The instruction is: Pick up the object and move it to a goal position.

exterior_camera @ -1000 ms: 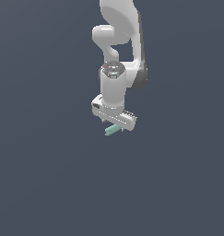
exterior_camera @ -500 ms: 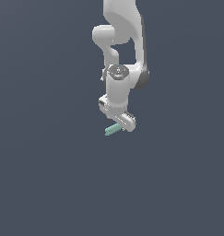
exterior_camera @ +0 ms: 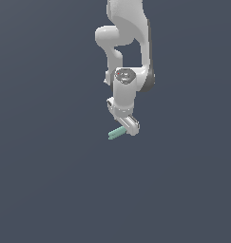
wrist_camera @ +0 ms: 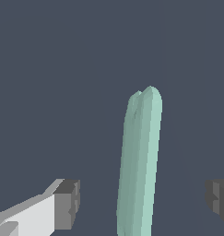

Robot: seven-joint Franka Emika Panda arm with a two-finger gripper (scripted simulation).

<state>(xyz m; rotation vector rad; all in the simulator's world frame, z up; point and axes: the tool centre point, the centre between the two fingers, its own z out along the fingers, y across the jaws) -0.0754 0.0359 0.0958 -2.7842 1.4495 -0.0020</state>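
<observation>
The object is a small pale teal-green rod lying on the dark floor, one end sticking out toward the exterior view's left from under the white gripper. In the wrist view the object runs lengthwise between the two dark finger pads, with a gap on each side. The gripper is open and straddles the rod's near end without touching it. The rod's near end is cut off by the wrist view's edge.
Only the flat dark grey-blue floor surrounds the arm. The white arm rises straight up behind the gripper in the exterior view.
The hand has turned about its vertical axis, so it now looks narrower in the exterior view. The rod has stayed in place.
</observation>
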